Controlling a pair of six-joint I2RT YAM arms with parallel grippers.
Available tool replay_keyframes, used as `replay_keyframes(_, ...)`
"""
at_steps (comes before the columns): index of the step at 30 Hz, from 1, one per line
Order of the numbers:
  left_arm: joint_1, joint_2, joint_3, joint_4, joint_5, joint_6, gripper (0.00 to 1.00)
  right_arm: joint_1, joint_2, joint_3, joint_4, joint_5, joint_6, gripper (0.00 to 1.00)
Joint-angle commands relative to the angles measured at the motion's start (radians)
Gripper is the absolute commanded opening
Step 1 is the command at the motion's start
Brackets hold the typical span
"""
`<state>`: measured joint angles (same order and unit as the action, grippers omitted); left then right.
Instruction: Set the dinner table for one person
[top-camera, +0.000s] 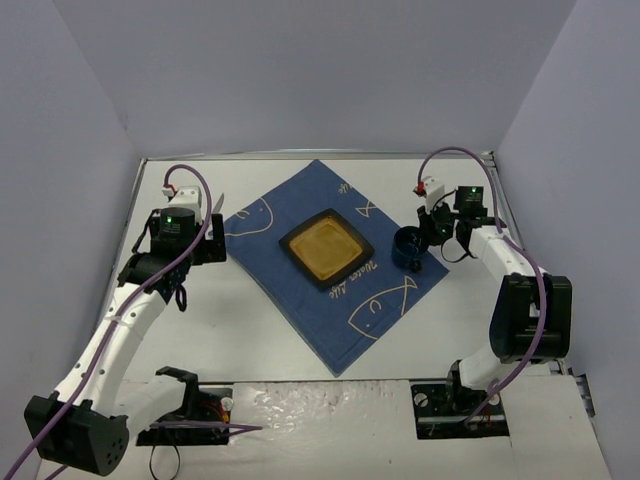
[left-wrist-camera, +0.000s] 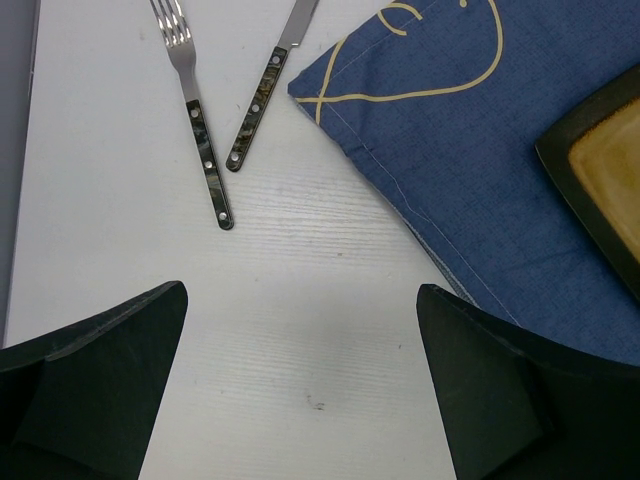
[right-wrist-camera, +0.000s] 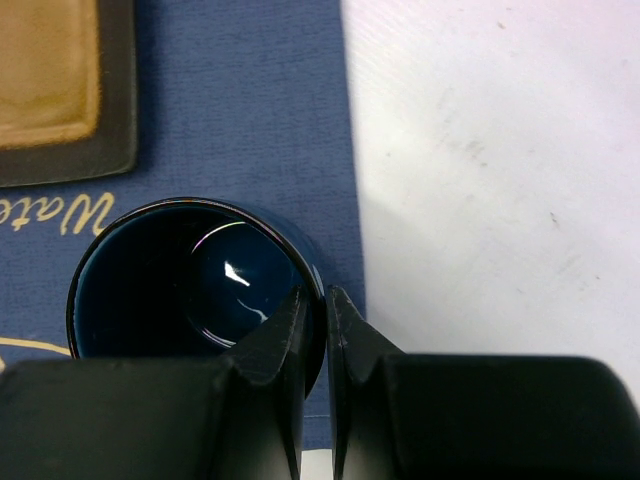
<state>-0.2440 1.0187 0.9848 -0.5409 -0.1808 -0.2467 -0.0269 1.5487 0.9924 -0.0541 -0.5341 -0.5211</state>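
The white dinner table (top-camera: 270, 350) carries a blue fish-print cloth (top-camera: 335, 260) laid as a diamond. A square dark plate with an amber centre (top-camera: 326, 248) sits in the middle of the cloth. A dark blue cup (top-camera: 407, 249) stands upright on the cloth's right corner. My right gripper (top-camera: 428, 240) is shut on the cup's rim (right-wrist-camera: 160, 290), with one finger inside and one outside. My left gripper (left-wrist-camera: 300, 380) is open and empty above bare table, left of the cloth. A fork (left-wrist-camera: 200, 130) and a knife (left-wrist-camera: 262, 90) lie on the table just ahead of it.
Grey walls close in the table at the left, back and right. The table's metal rim (top-camera: 500, 190) runs close behind the right arm. The cloth's left corner (left-wrist-camera: 300, 90) lies next to the knife's handle.
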Motion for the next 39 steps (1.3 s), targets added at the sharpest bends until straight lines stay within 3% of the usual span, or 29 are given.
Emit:
replay_keyframes(1, -0.001, -0.028, 0.011, 0.053, -0.005, 0.015, 0.97, -0.03, -0.003, 0.047, 0.094, -0.066, 0.01, 0.0)
replay_keyframes(15, -0.001, -0.032, 0.007, 0.057, -0.003, 0.023, 0.97, -0.031, 0.067, 0.075, 0.08, -0.04, -0.02, 0.02)
replay_keyframes(18, -0.001, -0.033, 0.006, 0.056, -0.003, 0.024, 0.97, -0.028, 0.072, 0.068, 0.081, -0.025, -0.019, 0.15)
replay_keyframes(25, -0.001, -0.031, 0.004, 0.059, 0.009, 0.03, 0.97, -0.025, 0.056, 0.068, 0.077, -0.005, -0.009, 0.62)
replay_keyframes(28, -0.001, -0.032, 0.001, 0.059, 0.01, 0.024, 0.97, -0.016, -0.013, 0.082, 0.062, 0.016, 0.006, 0.75)
replay_keyframes(34, 0.0, 0.015, 0.006, 0.052, -0.035, -0.012, 0.97, -0.011, -0.225, 0.138, 0.018, 0.13, 0.079, 0.9)
replay_keyframes(39, 0.035, 0.132, 0.044, 0.055, -0.042, -0.039, 0.97, -0.007, -0.366, 0.131, 0.036, 0.139, 0.194, 0.95)
